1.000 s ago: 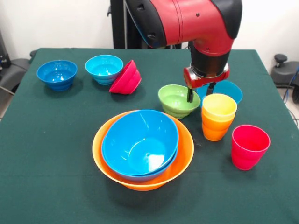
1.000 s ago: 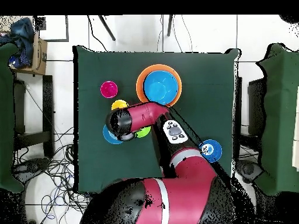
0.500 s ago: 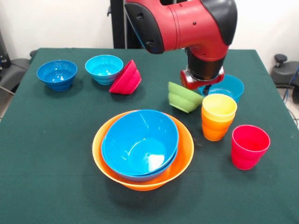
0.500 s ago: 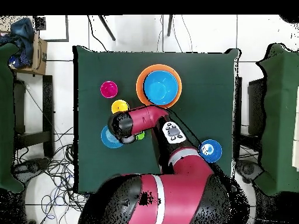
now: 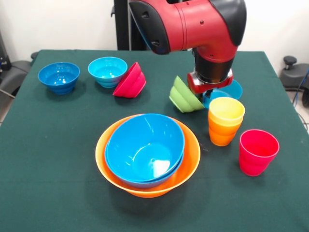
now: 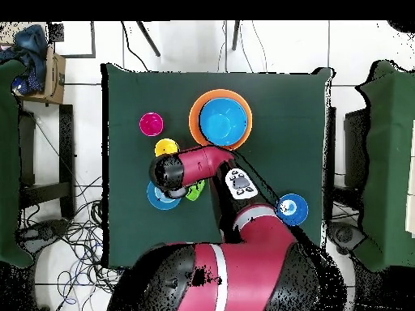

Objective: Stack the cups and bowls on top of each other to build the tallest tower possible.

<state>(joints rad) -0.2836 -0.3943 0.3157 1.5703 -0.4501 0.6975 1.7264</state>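
Observation:
My gripper (image 5: 202, 95) hangs over the table's right middle, shut on the rim of a small green bowl (image 5: 182, 98) that is lifted and tipped on edge. The green bowl (image 6: 195, 191) peeks out beside the wrist in the overhead view. The tower, a very large orange bowl (image 5: 189, 164) with large blue bowls (image 5: 145, 145) nested in it, stands in front of it. To the right, a yellow cup (image 5: 226, 109) sits in an orange cup (image 5: 221, 136), with a red cup (image 5: 258, 151) nearer.
A blue bowl (image 5: 235, 89) lies just behind the gripper. At the far left stand a dark-blue bowl (image 5: 59, 76) and a light-blue bowl (image 5: 107, 70), with a red bowl (image 5: 130, 80) leaning on its side against the latter. The arm's wrist (image 6: 170, 172) covers the gripper from above.
The green bowl stood flat on the table with a finger inside it; it has since been gripped, raised and tipped on edge. The blue bowl behind shows less.

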